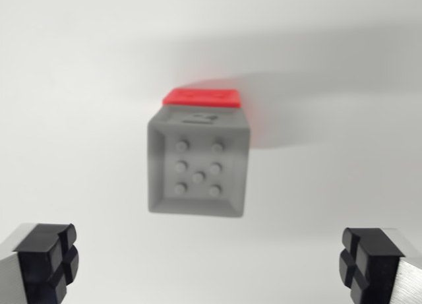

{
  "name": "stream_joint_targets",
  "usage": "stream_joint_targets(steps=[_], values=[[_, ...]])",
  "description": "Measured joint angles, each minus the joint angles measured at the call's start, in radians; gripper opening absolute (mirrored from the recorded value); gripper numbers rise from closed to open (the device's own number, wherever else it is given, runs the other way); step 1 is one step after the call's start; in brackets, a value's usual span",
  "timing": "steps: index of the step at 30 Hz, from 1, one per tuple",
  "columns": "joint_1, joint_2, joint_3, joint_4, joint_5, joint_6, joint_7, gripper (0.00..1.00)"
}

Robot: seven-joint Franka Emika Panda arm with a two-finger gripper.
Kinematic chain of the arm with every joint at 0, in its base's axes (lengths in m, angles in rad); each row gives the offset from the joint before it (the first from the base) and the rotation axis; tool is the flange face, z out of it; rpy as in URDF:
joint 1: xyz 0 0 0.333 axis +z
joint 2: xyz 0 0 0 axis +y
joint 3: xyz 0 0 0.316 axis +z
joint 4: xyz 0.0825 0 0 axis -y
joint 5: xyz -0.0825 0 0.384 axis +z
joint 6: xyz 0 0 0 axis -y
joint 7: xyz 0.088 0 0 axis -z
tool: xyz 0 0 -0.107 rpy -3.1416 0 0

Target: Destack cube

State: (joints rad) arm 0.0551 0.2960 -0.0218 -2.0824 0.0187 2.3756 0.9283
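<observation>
From the wrist camera we look down on a grey cube (198, 167) sitting on top of a red cube (203, 97), the pair standing alone on a plain white surface (79, 86). The grey cube fills the middle of the wrist view, its recessed upper face studded with seven round bumps, while only a strip of the red cube shows beyond its far edge, so the view is slightly tilted rather than square-on. Our gripper (210, 263) hangs above the stack with its black-padded fingers (46, 258) spread wide at the bottom corners of the frame, holding nothing and well clear of both cubes. We judge the step in hand to be the approach for lifting the grey cube off. To do it well, we would bring the stack to the midpoint between the pads, since it now sits ahead of them toward the top of the frame, then descend only far enough to catch the grey cube's side walls and stay above the seam, so the red one is neither pinched nor dragged. A square, even squeeze and a straight lift should keep the lower cube from tipping.
</observation>
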Motion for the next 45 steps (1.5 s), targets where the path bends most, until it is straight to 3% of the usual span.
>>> stream_joint_targets(steps=[8,24,35,36,45], values=[[0.019,0.06,0.0,-0.003,-0.003,0.061,0.021,1.0],[0.02,0.185,-0.001,-0.005,-0.002,0.187,0.021,1.0],[0.02,0.229,-0.001,0.0,-0.002,0.227,0.021,1.0],[0.02,0.23,-0.001,0.0,-0.002,0.227,0.021,0.0],[0.02,0.23,-0.001,0.001,-0.002,0.228,0.021,0.0]])
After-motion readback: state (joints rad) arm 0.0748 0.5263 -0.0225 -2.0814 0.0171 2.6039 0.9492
